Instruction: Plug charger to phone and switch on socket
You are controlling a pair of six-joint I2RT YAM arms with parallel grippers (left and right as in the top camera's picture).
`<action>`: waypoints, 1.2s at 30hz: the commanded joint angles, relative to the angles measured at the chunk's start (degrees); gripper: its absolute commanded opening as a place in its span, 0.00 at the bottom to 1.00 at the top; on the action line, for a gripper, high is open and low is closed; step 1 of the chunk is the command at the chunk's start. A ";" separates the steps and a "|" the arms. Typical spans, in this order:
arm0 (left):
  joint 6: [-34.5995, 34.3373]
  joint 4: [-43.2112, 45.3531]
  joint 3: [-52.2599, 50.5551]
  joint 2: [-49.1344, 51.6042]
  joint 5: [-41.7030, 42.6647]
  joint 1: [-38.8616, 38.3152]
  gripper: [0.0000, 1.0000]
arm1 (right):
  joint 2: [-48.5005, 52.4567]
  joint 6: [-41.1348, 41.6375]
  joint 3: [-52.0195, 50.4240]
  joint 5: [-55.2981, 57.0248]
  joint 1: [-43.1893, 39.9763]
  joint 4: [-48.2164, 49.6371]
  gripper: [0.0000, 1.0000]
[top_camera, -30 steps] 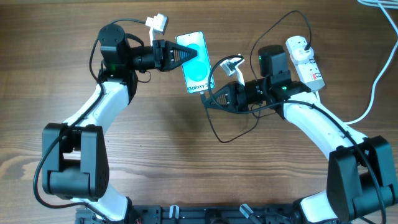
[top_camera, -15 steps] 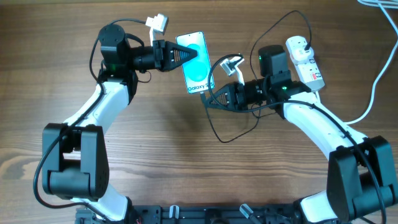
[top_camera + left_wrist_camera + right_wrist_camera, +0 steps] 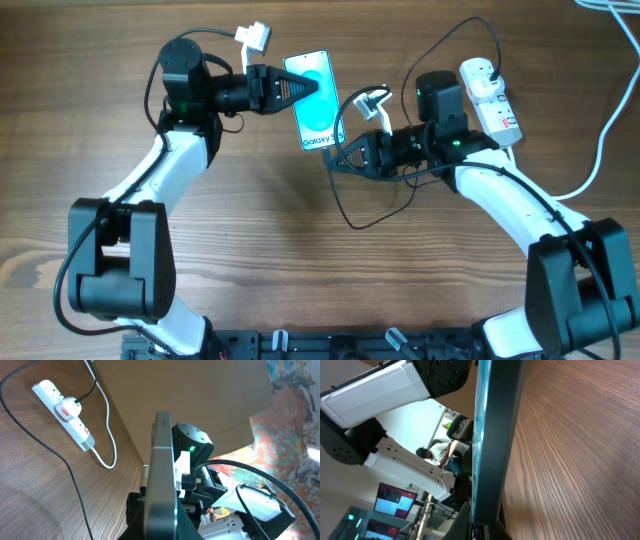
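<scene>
The phone (image 3: 318, 105), cyan screen up with "Galaxy" text at its near end, is held off the table by my left gripper (image 3: 300, 90), which is shut on its left edge. The left wrist view shows the phone edge-on (image 3: 162, 475) between the jaws. My right gripper (image 3: 337, 158) is at the phone's near end, shut on the tip of the charger (image 3: 350, 222). The thin black cable loops back to a white plug (image 3: 480, 72) in the socket (image 3: 492, 95). The connector tip itself is hidden. In the right wrist view the phone's end (image 3: 497, 435) sits just above the jaws (image 3: 487, 527).
The socket's red switch (image 3: 510, 124) is at its near end. A thick white cord (image 3: 610, 120) runs off to the right edge. The socket (image 3: 65, 410) and black cable (image 3: 70, 475) also show in the left wrist view. The table is brown wood.
</scene>
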 commanded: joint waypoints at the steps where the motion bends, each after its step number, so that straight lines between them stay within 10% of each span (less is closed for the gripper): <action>1: 2.56 -0.07 0.57 -0.52 6.97 -1.95 0.04 | -0.85 1.44 0.72 1.42 -0.04 1.42 0.04; 30: 4.46 -0.90 -2.64 -0.52 10.03 -2.78 0.04 | -0.85 14.01 0.72 1.51 -0.09 15.54 0.06; 36: 4.44 -0.90 -2.64 -0.52 3.80 4.07 0.04 | -0.85 16.57 0.72 -0.37 -0.09 14.82 0.58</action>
